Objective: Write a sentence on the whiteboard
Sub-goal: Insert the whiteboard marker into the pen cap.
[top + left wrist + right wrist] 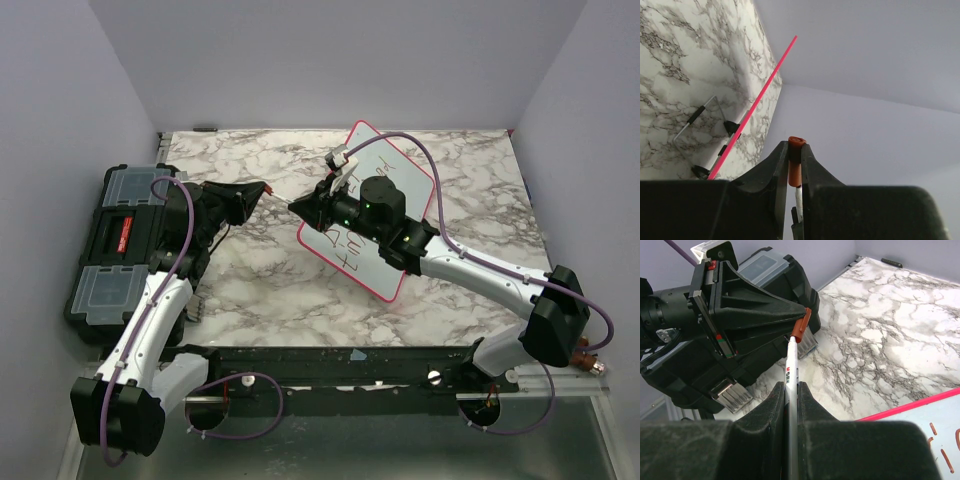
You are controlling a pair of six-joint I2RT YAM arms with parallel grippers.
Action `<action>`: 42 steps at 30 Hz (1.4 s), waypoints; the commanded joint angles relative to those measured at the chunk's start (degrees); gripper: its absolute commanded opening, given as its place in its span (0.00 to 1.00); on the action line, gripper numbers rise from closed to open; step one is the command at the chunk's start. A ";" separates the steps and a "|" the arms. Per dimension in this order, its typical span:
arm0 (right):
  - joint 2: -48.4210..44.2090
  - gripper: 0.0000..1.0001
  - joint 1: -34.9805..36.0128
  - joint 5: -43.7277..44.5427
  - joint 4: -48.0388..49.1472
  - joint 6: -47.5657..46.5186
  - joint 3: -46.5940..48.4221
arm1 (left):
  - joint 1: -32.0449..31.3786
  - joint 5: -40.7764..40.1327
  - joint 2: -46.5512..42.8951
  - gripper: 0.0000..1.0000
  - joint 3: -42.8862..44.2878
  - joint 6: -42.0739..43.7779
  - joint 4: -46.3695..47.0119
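Whiteboard (410, 175) with a thin red frame sits on the marble table (250, 270), right of centre and turned cornerwise, one corner towards the back wall. The right arm reaches across the whiteboard and covers much of the sentence (345, 245); only parts of the dark reddish lettering show beside the wrist, and a few strokes in the corner of the right wrist view. The right gripper (296, 208) hangs just past the board's left corner, pointing left, with its jaws pressed together on the white barrel of a marker (791, 360). The left gripper (264, 189) faces it tip to tip, its jaws pinched on the marker's orange-red cap (801, 326), so the pen spans the short gap between the two. The cap meets the end of the barrel, though whether it is pushed fully home I cannot tell from these views. A black toolbox (115, 240) with clear lid compartments stands at the table's left edge, behind the left arm and well apart from the board.
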 commanded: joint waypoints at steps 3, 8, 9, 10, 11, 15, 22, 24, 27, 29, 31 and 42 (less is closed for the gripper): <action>0.68 0.01 0.49 1.56 1.35 -0.29 1.49 | 0.27 0.62 -1.16 0.00 -0.83 -1.97 1.67; 1.01 0.01 0.48 1.82 1.16 -0.47 1.73 | 0.27 0.63 -1.52 0.00 -1.53 -2.53 2.40; 1.02 0.01 0.49 1.83 1.10 -0.58 1.73 | 0.33 0.62 -1.53 0.00 -1.54 -2.49 2.39; 1.03 0.01 0.53 1.83 1.08 -0.52 1.65 | 0.35 0.70 -1.56 0.00 -1.54 -2.50 2.53; 1.03 0.01 0.53 1.85 1.12 -0.55 1.62 | 0.42 0.68 -1.60 0.00 -1.61 -2.46 2.55; 0.86 0.01 0.50 1.83 1.16 -0.49 1.29 | 0.71 0.76 -1.89 0.00 -2.05 -2.83 2.99; 0.77 0.01 0.49 1.65 1.25 -0.18 0.72 | 0.96 1.00 -1.98 0.00 -2.13 -2.98 3.26; 0.81 0.01 0.50 1.72 1.21 -0.24 0.68 | 0.97 0.98 -1.95 0.00 -2.15 -3.07 3.26; 1.03 0.01 0.49 1.74 1.25 -0.27 0.89 | 0.97 1.32 -1.80 0.00 -2.20 -3.00 3.46; 1.35 0.01 0.48 1.88 1.34 -0.20 1.10 | 0.97 1.59 -1.78 0.00 -2.16 -3.10 3.70; 1.76 0.01 0.49 2.16 1.20 -0.12 1.58 | 0.97 1.83 -1.78 0.00 -2.15 -3.13 3.85; 4.08 0.01 0.53 3.75 1.35 1.08 4.49 | 0.97 2.17 -1.76 0.00 -2.32 -3.44 3.96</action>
